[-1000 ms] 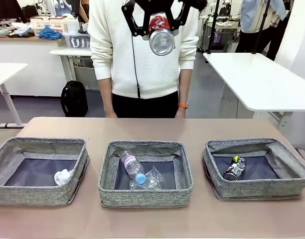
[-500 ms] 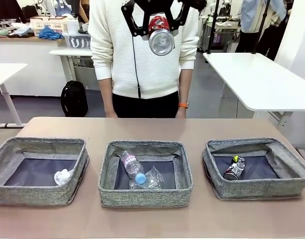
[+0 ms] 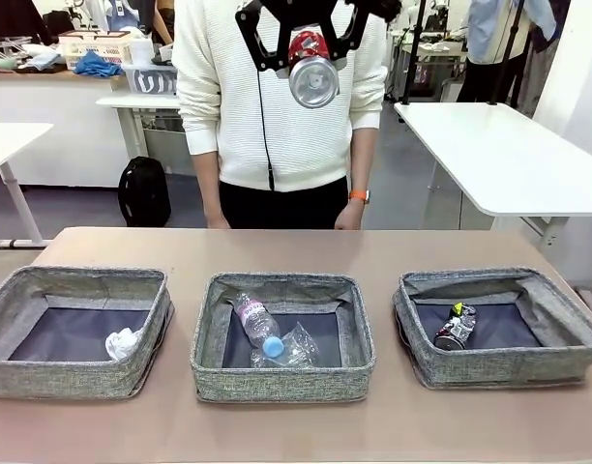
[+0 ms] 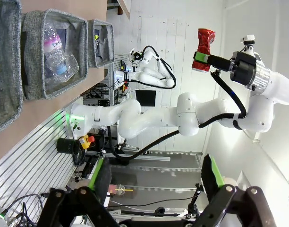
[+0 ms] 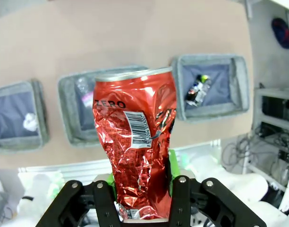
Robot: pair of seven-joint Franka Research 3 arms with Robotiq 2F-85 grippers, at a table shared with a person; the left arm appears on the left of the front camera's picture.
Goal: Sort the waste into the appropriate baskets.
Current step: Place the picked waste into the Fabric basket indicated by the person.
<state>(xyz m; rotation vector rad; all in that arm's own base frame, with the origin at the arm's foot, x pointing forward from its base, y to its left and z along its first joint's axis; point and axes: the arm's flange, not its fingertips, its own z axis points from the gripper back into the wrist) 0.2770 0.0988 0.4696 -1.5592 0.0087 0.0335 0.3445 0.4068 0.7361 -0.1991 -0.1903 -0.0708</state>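
Right claw pinching the crushed red can by its lower end, held high above the middle basket, likely for clearance before carrying it over. Dark can already lies in the basket right of the middle one, so the red can probably belongs there. Bottle and plastic cup sit inside the middle basket; paper wad in the basket to its left. Left claw spread wide, holding nothing.

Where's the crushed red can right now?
The crushed red can is held high in the right gripper, top centre of the front view, above the middle basket.
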